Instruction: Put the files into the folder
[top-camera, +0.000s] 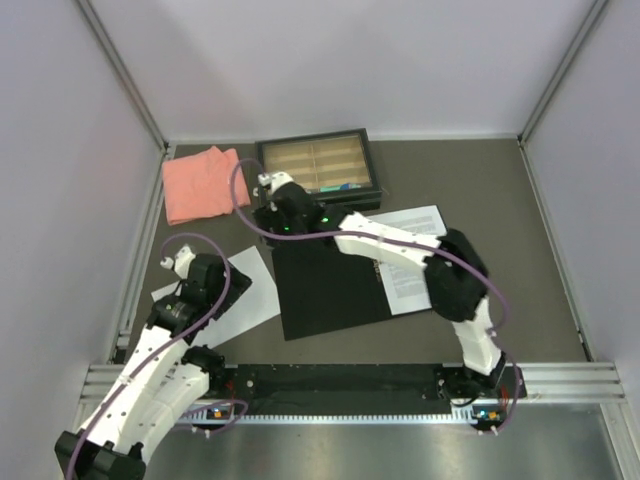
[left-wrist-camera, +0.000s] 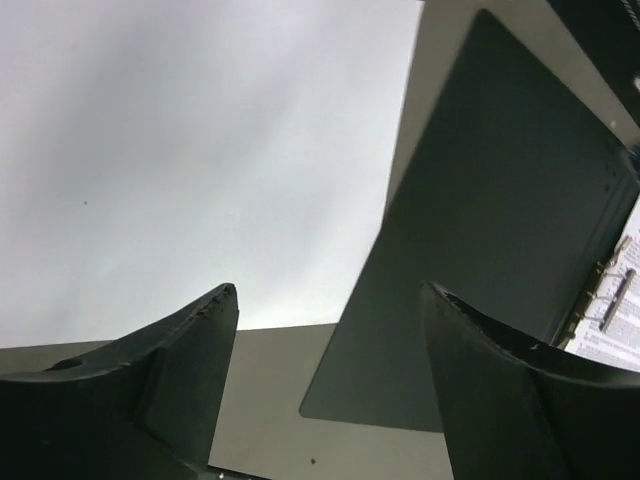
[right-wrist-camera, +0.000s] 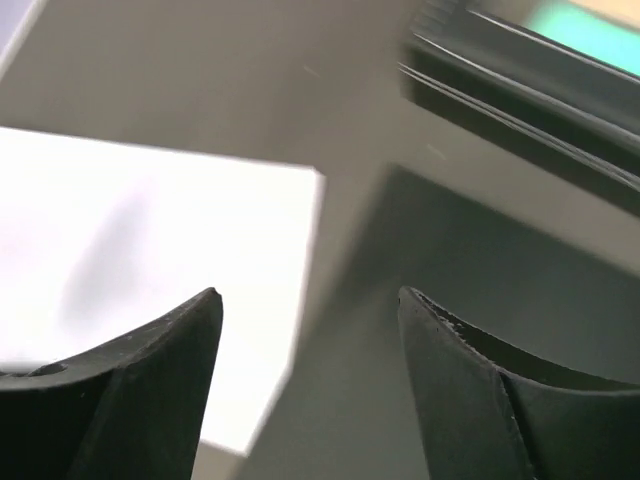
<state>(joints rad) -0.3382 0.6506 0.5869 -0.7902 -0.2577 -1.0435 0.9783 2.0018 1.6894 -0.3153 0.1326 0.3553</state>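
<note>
Pale walls box in a dark grey desk (top-camera: 500, 200), and I'm looking down across it from behind the two arms.

The left end effector (left-wrist-camera: 330, 300) hangs low at the near left with its fingers spread wide and nothing between them. Directly beneath it lies a plain white paper sheet (left-wrist-camera: 180, 150), flat on the desk, with no print visible on the side facing up. Just right of the sheet is the open flat folder (top-camera: 330, 290), matte black inside, with a metal ring binding (left-wrist-camera: 600, 290) down its middle. Past the rings, more white sheets of small black print (top-camera: 405, 288) already lie on the folder's right half, partly under the right arm.

The right end effector (right-wrist-camera: 308, 295) reaches to the folder's far left corner, likewise wide open and holding nothing. Its view is blurred. Beyond it sit a black-framed tray with tan compartments (top-camera: 310, 158) and, at the far left, a folded salmon-pink cloth (top-camera: 198, 185).

I'd judge the loose sheet very light, limp and apt to slide. Lying flush, it offers no lip to pinch from above. A corner or the edge nearest the folder looks the best hold, perhaps bowed up first. Held by one edge it will droop, and a hard pinch may crease it.
</note>
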